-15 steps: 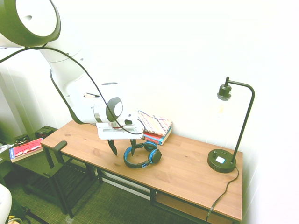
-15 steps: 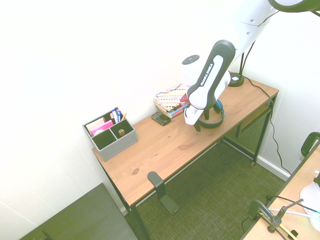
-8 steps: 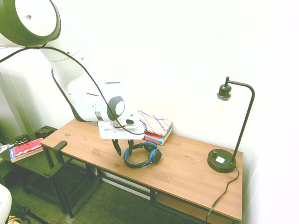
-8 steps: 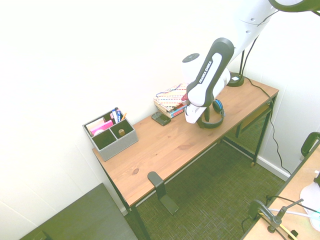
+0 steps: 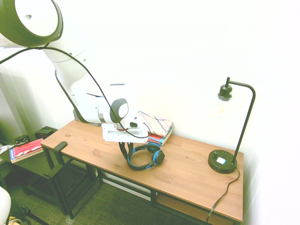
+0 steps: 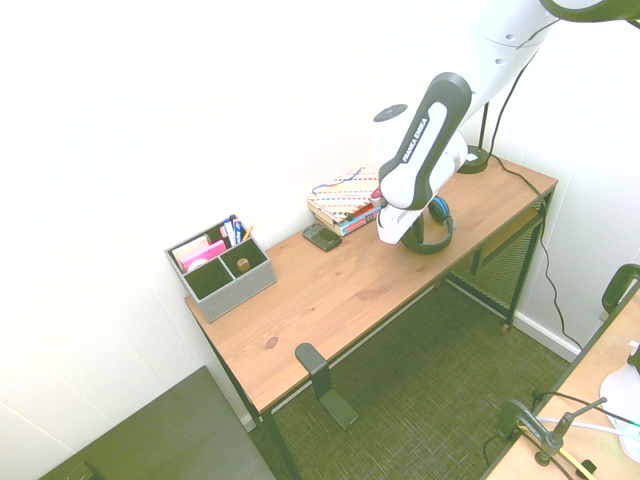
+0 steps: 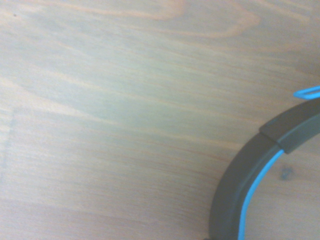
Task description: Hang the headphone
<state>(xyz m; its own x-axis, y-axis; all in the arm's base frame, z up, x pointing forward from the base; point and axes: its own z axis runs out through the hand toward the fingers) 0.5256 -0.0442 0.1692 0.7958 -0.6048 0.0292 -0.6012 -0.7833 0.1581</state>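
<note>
The headphone (image 5: 149,161) lies flat on the wooden desk (image 5: 187,176), black with blue trim, its ear cups toward the books. My gripper (image 5: 125,151) points down at the left end of its headband, the two fingers drawn close together on either side of the band. In the second exterior view the arm covers most of the headphone (image 6: 436,232), and the fingers are hidden. Close up, the wrist view shows the dark headband (image 7: 240,185) with its blue edge resting on the wood. A black hook (image 5: 60,146) sticks out at the desk's left end.
A stack of books (image 5: 157,126) lies against the wall just behind the headphone. A black desk lamp (image 5: 223,161) stands at the right end. A grey organizer (image 6: 220,268) and a small dark object (image 6: 322,237) sit further along. A low side table holds a red book (image 5: 26,149).
The gripper has shifted right and stayed at about the same height. Its fingers, wide apart a second ago, have drawn together on the band. The headphone has barely moved.
</note>
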